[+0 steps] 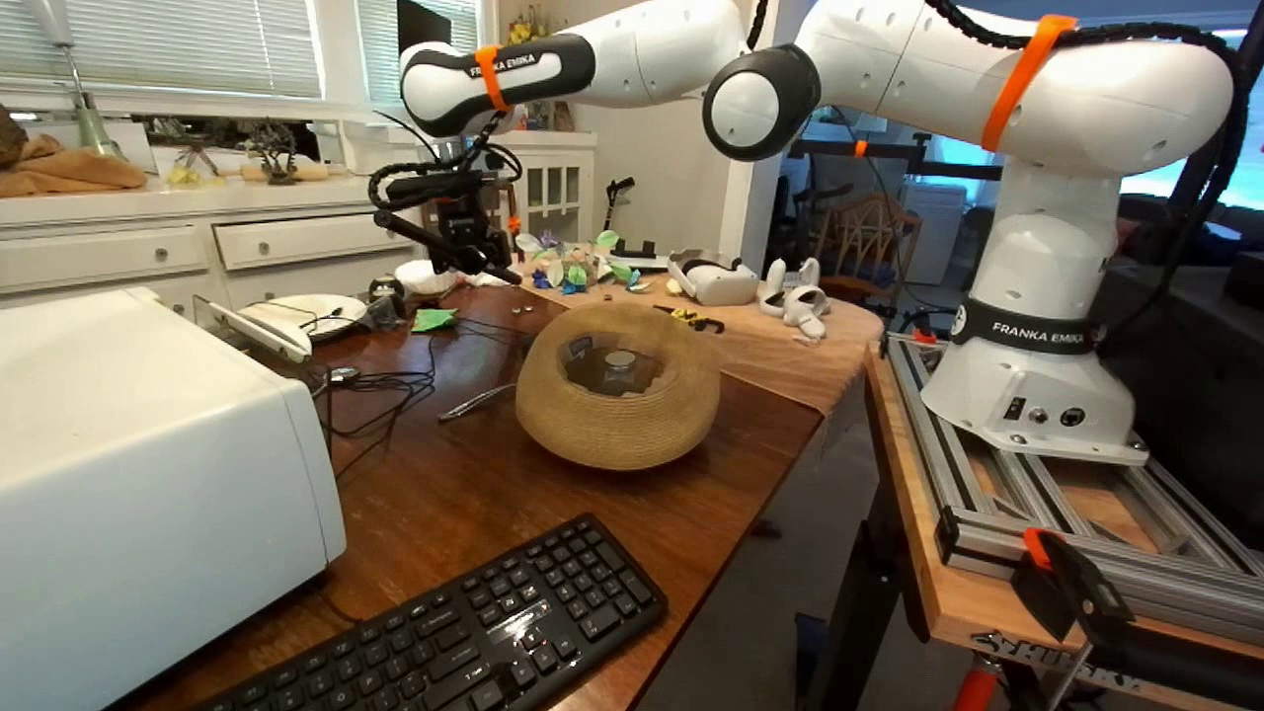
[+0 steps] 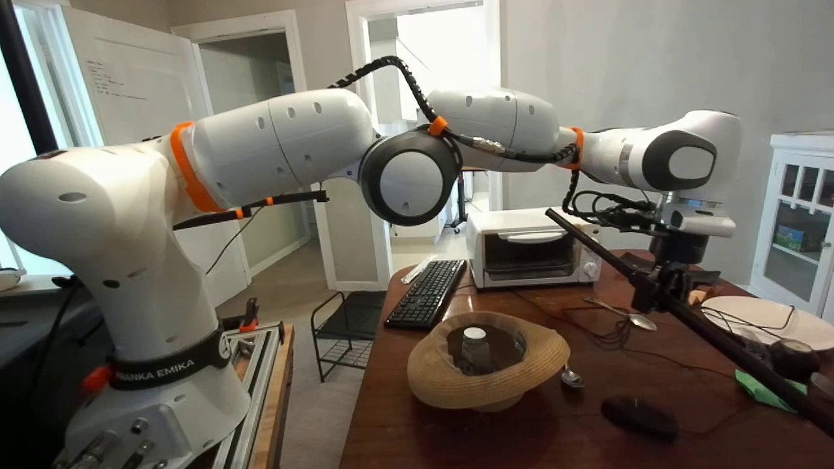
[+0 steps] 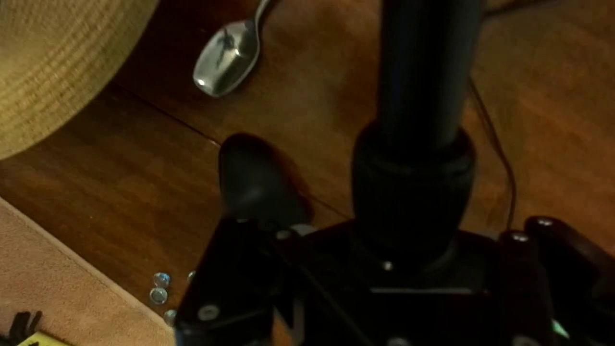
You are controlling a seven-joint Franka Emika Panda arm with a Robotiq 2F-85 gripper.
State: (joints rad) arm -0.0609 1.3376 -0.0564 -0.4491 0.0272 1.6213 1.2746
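Hanging at a slant above the table point(image 2: 391, 417), a long black rod point(image 2: 589, 243) is held by the claw point(image 2: 659, 292), which is closed around it, with lengths of rod seen on both sides of the grip. In an exterior view, a straw hat point(image 2: 492, 387) is set upside down on the table to the left of the claw, and a clear bottle point(image 2: 477, 355) with a pale cap is stood inside its crown. A spoon point(image 3: 226, 57) is laid just beside the hat, and in the wrist view a black mouse point(image 3: 257, 178) is partly hidden behind the claw. On the far side, a white toaster oven point(image 2: 534, 251) is flanked on the left by a black keyboard point(image 2: 427, 293); at the right, a white plate point(image 2: 814, 326) is set near a green scrap point(image 2: 758, 389). In an exterior view, a white headset point(image 1: 719, 284) is placed on a tan cloth point(image 1: 790, 355), near its controllers point(image 1: 810, 323).
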